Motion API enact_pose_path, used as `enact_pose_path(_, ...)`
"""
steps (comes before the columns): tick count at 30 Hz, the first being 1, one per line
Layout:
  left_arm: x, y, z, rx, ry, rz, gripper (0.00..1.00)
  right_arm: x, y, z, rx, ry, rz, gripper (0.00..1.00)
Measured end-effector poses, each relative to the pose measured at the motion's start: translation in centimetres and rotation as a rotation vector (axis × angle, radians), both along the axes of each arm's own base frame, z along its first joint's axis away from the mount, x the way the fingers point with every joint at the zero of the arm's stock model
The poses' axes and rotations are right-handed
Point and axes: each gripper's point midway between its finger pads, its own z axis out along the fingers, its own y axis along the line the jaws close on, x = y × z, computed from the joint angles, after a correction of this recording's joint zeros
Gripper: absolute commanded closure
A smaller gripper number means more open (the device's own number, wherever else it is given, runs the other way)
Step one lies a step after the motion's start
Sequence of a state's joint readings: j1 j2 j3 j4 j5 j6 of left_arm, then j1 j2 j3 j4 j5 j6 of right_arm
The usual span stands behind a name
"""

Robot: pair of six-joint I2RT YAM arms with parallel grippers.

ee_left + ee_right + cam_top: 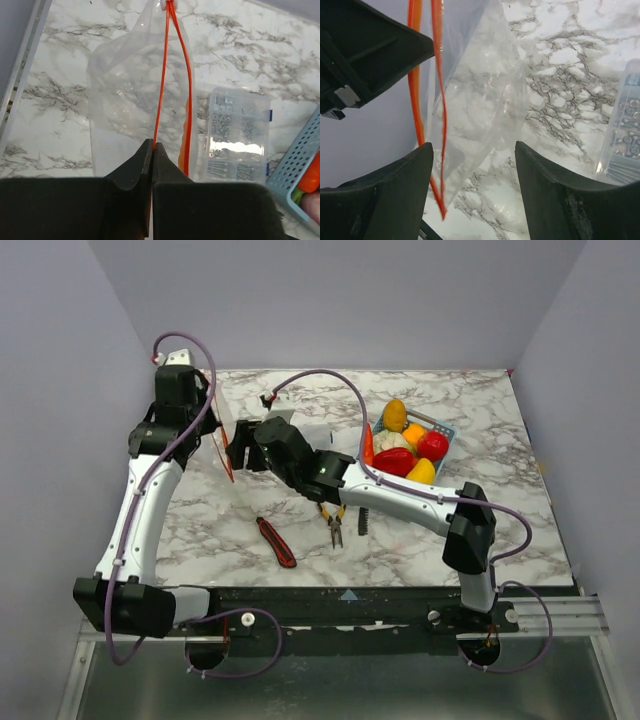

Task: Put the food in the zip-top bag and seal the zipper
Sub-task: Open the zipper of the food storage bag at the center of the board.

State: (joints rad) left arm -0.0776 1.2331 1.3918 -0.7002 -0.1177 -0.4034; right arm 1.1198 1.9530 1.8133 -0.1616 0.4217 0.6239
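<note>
While the left pincer (152, 145) is pressed together on the zipper (162, 90), the clear bag (125, 100) is held up over the far left of the tabletop (420, 540). The two orange strips of its mouth are parted in the middle. Just to the right, the right pincer (474, 147) is spread, with the bag's edge just beyond its fingertips and neither finger clamped on it. A utility knife (276, 542) and pliers (334, 525) lie nearer, toward the middle. A clear parts box (235, 135) sits beside the bag. The food (400, 460) is piled in the blue basket (445, 432) just right of the middle, apart from the bag.
</note>
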Motion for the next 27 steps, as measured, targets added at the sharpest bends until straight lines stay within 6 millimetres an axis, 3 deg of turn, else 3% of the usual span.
enact_pose_path(3,1.1,-1.1,-1.4,0.093,0.048,-0.047,1.0,0.7,-0.1,-1.4,0.02,0.046,-0.026,0.32)
enact_pose_path(6,1.6,-3.2,-4.5,0.148,0.145,-0.131,1.0,1.1,-0.7,-3.1,0.014,0.082,-0.05,0.33)
enact_pose_path(8,1.6,-3.8,-6.3,0.156,0.205,-0.169,1.0,1.4,-1.2,-4.2,0.01,0.099,-0.065,0.42)
enact_pose_path(10,1.2,-4.3,-8.0,0.141,0.244,-0.203,1.0,1.5,-1.9,-5.6,-0.001,0.117,-0.083,0.5)
enact_pose_path(15,-1.3,-5.0,-9.4,0.096,0.261,-0.261,1.0,0.4,-4.5,-9.4,-0.033,0.168,-0.11,0.47)
enact_pose_path(19,-1.4,-6.0,-8.7,0.052,0.227,-0.299,1.0,0.6,-4.4,-8.5,0.016,0.163,-0.109,0.46)
enact_pose_path(27,-1.7,-7.5,-9.1,-0.012,0.232,-0.353,1.0,0.7,-3.7,-7.1,0.092,0.17,-0.11,0.47)
